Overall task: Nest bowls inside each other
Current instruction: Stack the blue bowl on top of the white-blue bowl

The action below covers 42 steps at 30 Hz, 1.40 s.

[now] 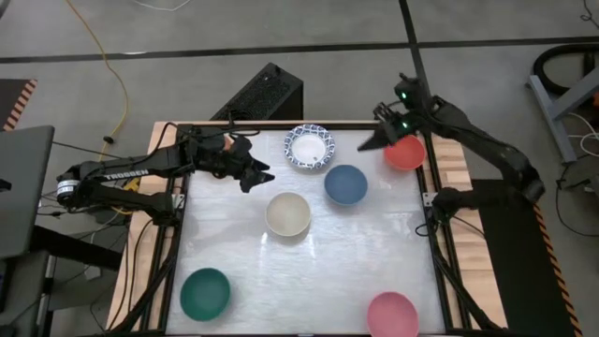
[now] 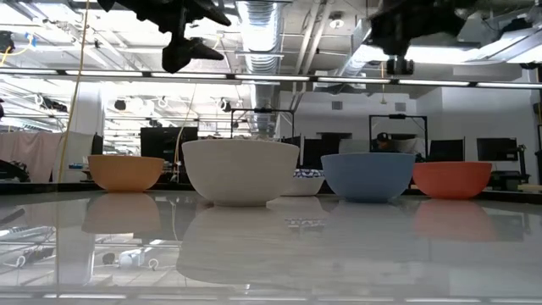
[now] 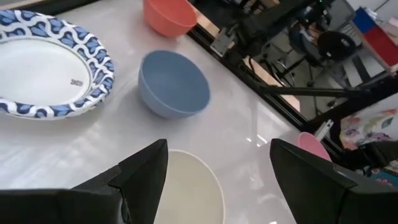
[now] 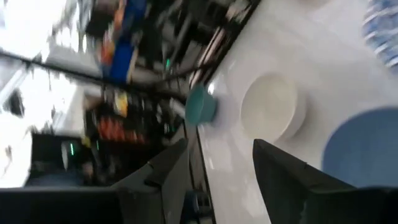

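Several bowls stand apart on their bases on the white table (image 1: 309, 271): a white bowl with a blue patterned rim (image 1: 309, 147), a blue one (image 1: 345, 184), a cream one (image 1: 287, 214), a red one (image 1: 404, 152), a teal one (image 1: 205, 292) and a pink one (image 1: 392, 314). An orange bowl (image 2: 125, 172) at the far left is mostly hidden under my left arm in the high view. My left gripper (image 1: 255, 175) hangs open in the air, left of the patterned bowl and above the cream bowl's far side (image 3: 186, 186). My right gripper (image 1: 372, 140) hangs open beside the red bowl, holding nothing.
A black box (image 1: 267, 94) stands just beyond the table's far edge, and a yellow cable (image 1: 108, 65) runs over the floor at the far left. A dark flat device (image 1: 19, 187) sits left of the table. Bare table lies between the cream, teal and pink bowls.
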Available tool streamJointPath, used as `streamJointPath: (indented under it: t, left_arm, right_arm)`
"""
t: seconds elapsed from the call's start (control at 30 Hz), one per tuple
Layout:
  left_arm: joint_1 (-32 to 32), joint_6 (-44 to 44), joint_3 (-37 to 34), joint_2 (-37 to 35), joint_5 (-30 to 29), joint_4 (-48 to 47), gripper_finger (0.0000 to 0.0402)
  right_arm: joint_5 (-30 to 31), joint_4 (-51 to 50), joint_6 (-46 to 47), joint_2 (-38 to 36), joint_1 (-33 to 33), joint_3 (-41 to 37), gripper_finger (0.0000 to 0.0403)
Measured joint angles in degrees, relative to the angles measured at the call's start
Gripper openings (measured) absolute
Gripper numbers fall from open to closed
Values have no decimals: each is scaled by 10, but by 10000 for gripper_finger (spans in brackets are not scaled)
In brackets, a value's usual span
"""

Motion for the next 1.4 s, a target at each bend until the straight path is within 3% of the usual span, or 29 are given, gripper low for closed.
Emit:
streamJointPath:
  t: [0.13,0.3,0.4,0.57,0.67,0.83,0.97,1.23,1.4]
  left_arm:
    - [-4,2,0,0,0,8,271]
    - [-5,13,0,0,0,5,271]
    - [-5,4,0,1,0,2,271]
    - [-5,6,0,12,-1,-11,271]
    - [-5,6,1,21,-9,-21,271]
    - [-5,3,1,26,-40,-26,271]
    - [-5,1,0,27,-41,-25,271]
    - [-5,4,0,28,-41,-26,271]
    - [-5,4,0,28,-41,-26,271]
  right_arm:
    - [54,-64,-14,-53,64,0,198]
    - [198,-150,-17,-88,182,0,198]
    - [338,-205,0,-96,260,0,198]
    - [656,-300,50,-86,381,0,188]
    - [758,-309,95,-70,411,0,184]
    - [756,-294,111,-15,410,0,184]
    - [740,-292,109,51,364,0,185]
    - [655,-211,8,149,258,0,185]
    - [661,-191,-32,179,222,0,185]
